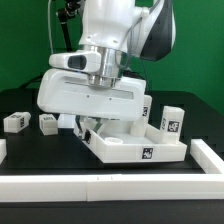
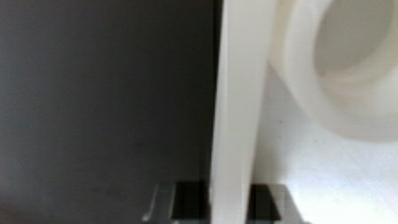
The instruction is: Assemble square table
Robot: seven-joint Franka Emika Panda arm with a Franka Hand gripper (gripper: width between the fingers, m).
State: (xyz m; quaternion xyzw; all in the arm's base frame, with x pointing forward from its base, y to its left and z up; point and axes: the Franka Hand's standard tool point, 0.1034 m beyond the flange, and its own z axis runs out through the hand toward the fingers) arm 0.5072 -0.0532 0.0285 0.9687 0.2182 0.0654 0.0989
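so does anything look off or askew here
The square panel is not lying flat: it is tipped up at a slight tilt, its rim clamped in the pincer. Small leg blocks sit loose on the exterior view's left.

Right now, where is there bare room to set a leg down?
Bare: the black strip between the square panel and the near white bar, widest at the exterior view's left; also between the rightmost leg and the side bar. Crowded: the two legs left of the panel in that view.
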